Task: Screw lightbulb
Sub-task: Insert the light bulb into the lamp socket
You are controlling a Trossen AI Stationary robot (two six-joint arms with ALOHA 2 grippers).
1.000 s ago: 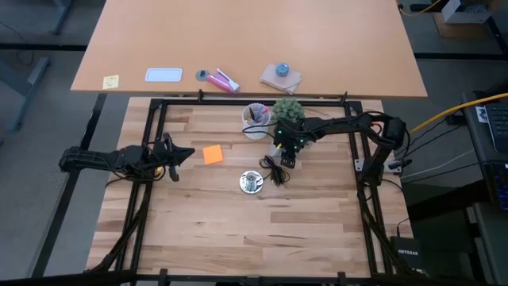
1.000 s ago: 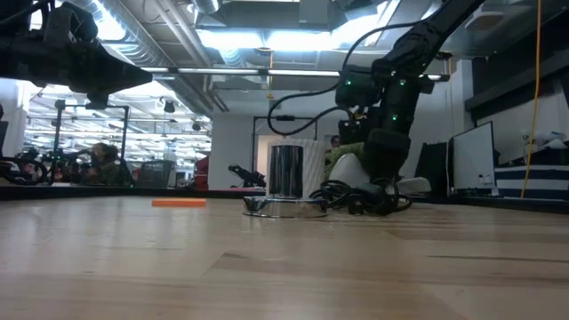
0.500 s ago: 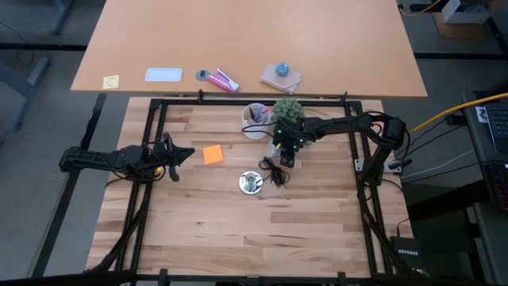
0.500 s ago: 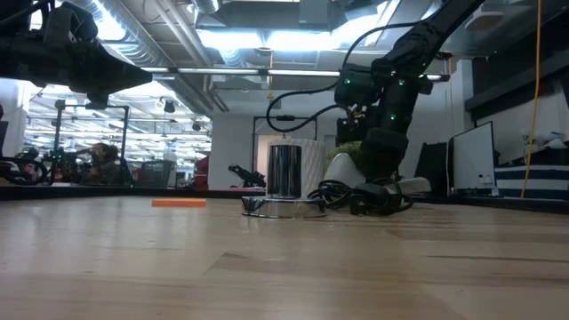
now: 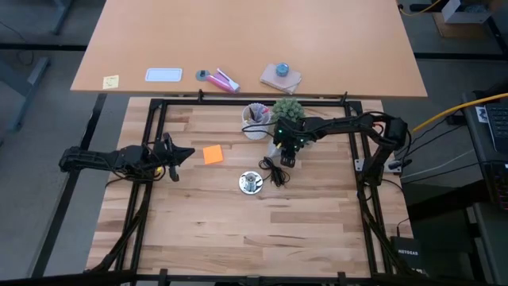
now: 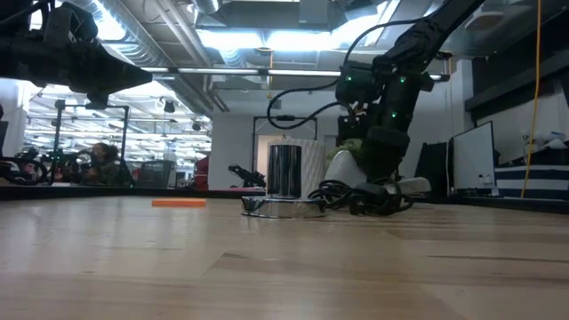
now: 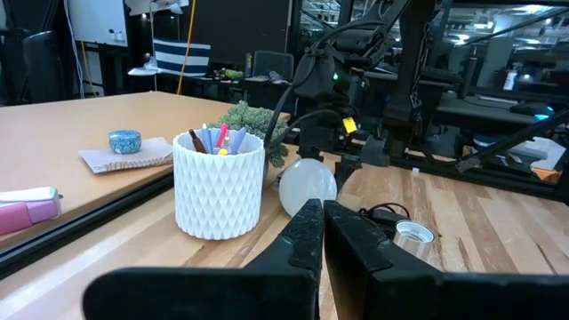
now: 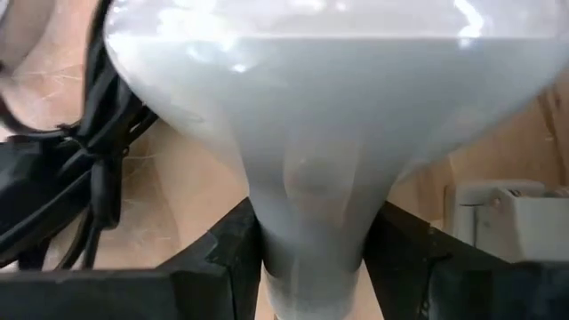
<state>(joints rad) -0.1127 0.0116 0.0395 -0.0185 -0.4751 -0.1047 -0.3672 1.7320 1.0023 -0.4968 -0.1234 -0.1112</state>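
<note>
Frosted white lightbulb (image 8: 311, 116) between dark right gripper (image 8: 311, 240) fingers; white diamond-patterned cup (image 7: 219, 182) behind; orange pad (image 5: 213, 154) left.

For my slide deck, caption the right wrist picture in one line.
Right gripper closed around the narrow neck of the white lightbulb, beside a black cord on the wooden table.

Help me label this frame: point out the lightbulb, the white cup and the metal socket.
lightbulb (image 7: 308, 186), left wrist view, frosted dome.
white cup (image 7: 219, 196), left wrist view, patterned wall.
metal socket (image 5: 252, 182), high view, shiny top.
</note>
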